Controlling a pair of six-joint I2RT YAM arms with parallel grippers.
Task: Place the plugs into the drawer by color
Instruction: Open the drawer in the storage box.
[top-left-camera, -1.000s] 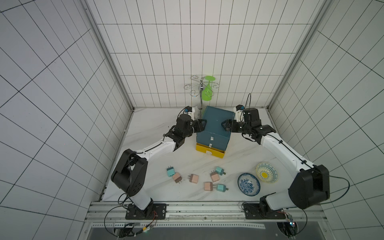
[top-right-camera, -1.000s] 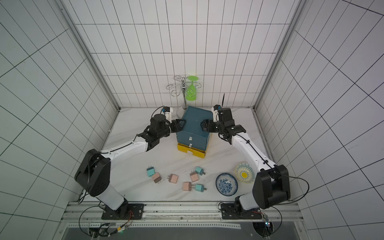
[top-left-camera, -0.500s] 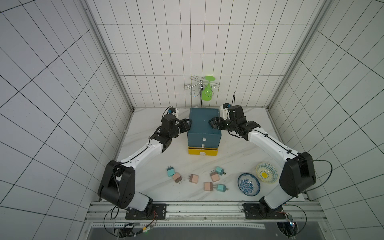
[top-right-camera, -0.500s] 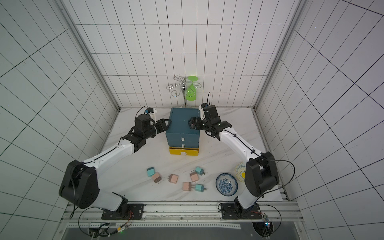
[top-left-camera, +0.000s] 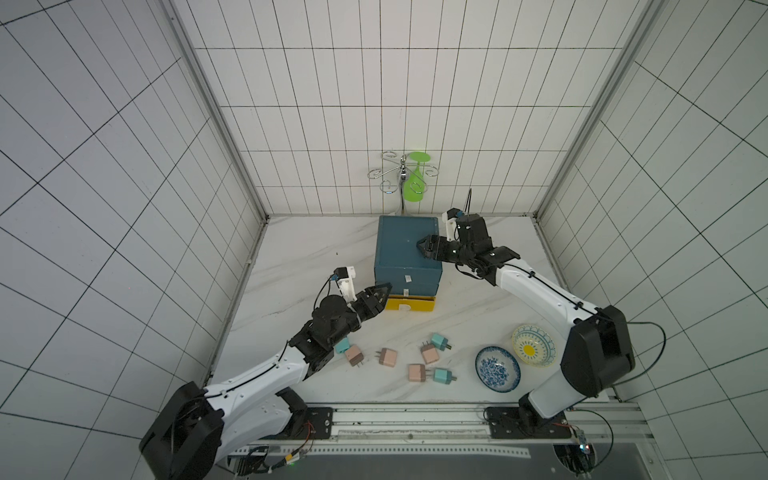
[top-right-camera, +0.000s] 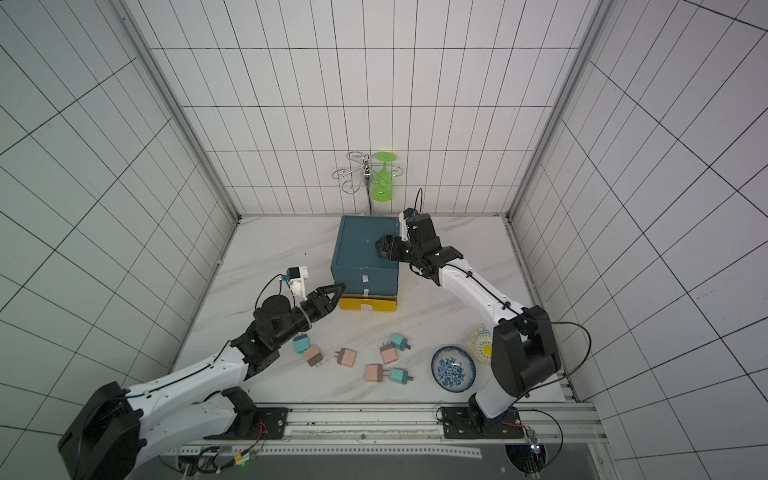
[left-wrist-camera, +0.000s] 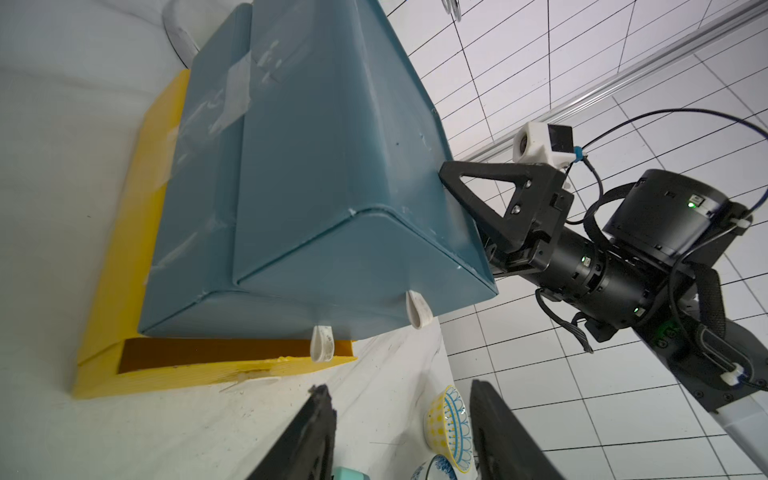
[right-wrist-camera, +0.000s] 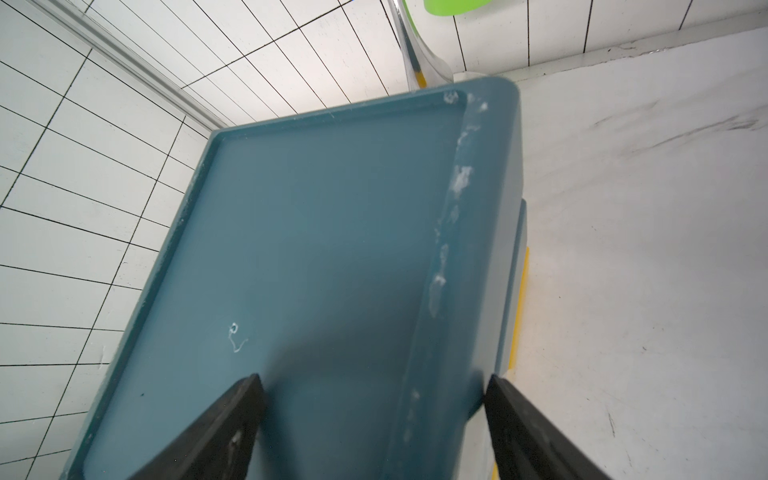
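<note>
The dark teal drawer (top-left-camera: 405, 249) (top-right-camera: 363, 249) stands at the back, its yellow lowest tier (top-left-camera: 409, 304) (left-wrist-camera: 124, 232) jutting forward. Two white pull tabs (left-wrist-camera: 322, 343) hang from its blue fronts. My right gripper (top-left-camera: 424, 245) (right-wrist-camera: 372, 376) is open, its jaws straddling the drawer's top right edge. My left gripper (top-left-camera: 384, 291) (left-wrist-camera: 398, 386) hovers open and empty off the front left corner. Several plugs lie loose in front: pale teal plugs (top-left-camera: 439, 341) (top-right-camera: 399, 376) and peach-pink plugs (top-left-camera: 388, 357) (top-right-camera: 313, 355). One teal plug (top-left-camera: 343, 345) is half hidden under my left arm.
A blue patterned bowl (top-left-camera: 497, 368) and a yellow bowl (top-left-camera: 533, 351) sit at the front right beside my right arm's base. A wire rack (top-left-camera: 395, 174) holding a green glass (top-left-camera: 415, 183) stands behind the drawer against the back wall.
The drawer has turned from skewed to square and shifted left. My left gripper has drawn back from its left side to the front left corner. My right gripper stayed on the top right edge.
</note>
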